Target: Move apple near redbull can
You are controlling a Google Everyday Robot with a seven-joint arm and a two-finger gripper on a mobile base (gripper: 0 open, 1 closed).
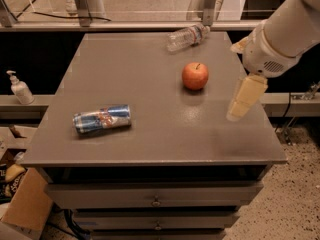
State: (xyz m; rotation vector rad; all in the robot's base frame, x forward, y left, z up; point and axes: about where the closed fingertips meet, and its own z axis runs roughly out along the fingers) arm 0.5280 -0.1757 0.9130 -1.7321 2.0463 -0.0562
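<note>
Apple (195,76) (one), one redbull can (102,119) lying well apart, end effector (243,94) right of apple, grip unclear.

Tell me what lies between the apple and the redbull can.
Only bare tabletop separates the apple from the redbull can, as the camera view shows. The claw hangs right of the apple.

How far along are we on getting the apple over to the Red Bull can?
Nothing done yet: the apple sits back right on the table, far from the redbull can lying on its side front left. Under way: the hand hovers right of the apple, not touching it. Left: grasp, carry, place by the can.
</note>
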